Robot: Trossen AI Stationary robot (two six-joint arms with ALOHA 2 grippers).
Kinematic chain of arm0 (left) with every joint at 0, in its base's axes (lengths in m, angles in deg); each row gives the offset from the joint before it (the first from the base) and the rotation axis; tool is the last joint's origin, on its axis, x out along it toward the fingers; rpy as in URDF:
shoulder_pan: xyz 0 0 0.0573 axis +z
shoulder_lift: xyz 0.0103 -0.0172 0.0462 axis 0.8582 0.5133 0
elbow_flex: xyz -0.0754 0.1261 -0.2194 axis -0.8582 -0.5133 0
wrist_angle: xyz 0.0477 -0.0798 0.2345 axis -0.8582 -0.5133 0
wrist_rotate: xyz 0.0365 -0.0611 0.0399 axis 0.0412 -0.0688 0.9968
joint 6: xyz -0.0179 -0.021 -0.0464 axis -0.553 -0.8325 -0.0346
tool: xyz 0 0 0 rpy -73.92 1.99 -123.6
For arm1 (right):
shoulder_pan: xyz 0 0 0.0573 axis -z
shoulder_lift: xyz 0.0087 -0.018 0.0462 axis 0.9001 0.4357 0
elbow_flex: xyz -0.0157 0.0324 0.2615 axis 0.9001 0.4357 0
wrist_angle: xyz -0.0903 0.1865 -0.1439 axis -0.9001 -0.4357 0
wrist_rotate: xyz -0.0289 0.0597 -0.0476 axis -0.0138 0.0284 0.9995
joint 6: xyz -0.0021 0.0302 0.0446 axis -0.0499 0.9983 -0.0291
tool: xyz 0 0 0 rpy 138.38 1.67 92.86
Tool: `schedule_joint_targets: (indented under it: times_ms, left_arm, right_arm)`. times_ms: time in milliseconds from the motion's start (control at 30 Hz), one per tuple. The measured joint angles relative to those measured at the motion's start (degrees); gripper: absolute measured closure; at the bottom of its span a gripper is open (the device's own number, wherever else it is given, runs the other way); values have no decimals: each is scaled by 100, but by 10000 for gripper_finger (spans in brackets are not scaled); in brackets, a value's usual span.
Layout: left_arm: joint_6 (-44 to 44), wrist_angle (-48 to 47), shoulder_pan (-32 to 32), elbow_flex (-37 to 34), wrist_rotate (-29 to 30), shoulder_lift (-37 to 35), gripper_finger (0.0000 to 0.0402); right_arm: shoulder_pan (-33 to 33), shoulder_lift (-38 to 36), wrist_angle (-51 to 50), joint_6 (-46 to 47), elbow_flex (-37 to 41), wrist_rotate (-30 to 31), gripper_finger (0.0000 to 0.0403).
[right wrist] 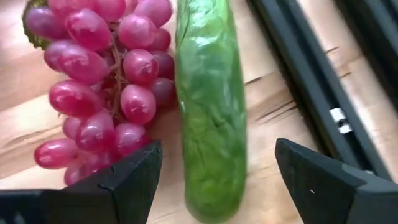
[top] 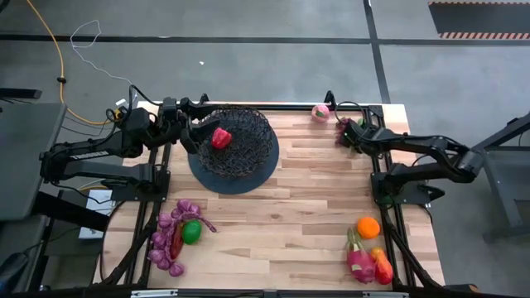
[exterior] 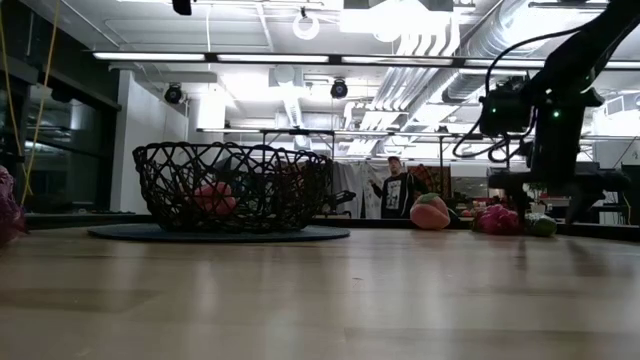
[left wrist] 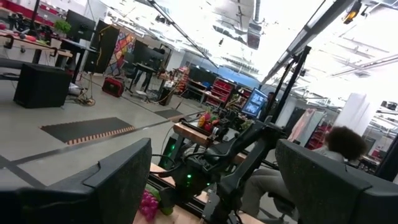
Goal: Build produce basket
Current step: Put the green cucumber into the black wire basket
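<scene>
The black wire basket (top: 233, 157) stands on the table's far left with a red fruit (top: 220, 137) inside it. My left gripper (top: 195, 132) hangs open by the basket's left rim, holding nothing (left wrist: 214, 180). At the far right edge a green cucumber (right wrist: 210, 106) lies flat on the wood, next to a bunch of red-purple grapes (right wrist: 102, 81). My right gripper (right wrist: 214, 180) points down over the cucumber's end. It is open, with one finger on each side of the cucumber and a gap showing on both sides.
A pink fruit (top: 320, 112) lies at the far edge. Purple onions, a lime and a red piece (top: 178, 236) lie near left. An orange (top: 368, 227) and red and pink fruits (top: 364, 263) lie near right. A black frame rail (right wrist: 298, 62) runs beside the cucumber.
</scene>
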Motion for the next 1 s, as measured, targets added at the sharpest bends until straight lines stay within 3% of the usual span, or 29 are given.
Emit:
schedule_joint_targets:
  times_ms: [267, 567, 767, 1000]
  left_arm:
    - [-2, -2, 0, 0, 0, 2, 71]
    - [-1, -2, 0, 0, 129, 1, 71]
    - [0, -2, 0, 0, 129, 2, 71]
    - [108, -2, 0, 0, 127, 2, 71]
  right_arm:
    - [120, 523, 95, -24, -23, -104, 171]
    - [121, 194, -59, -277, 0, -140, 296]
    - [60, -624, -389, -411, -111, -193, 300]
    - [-185, -1756, -641, -1545, -1081, 205, 291]
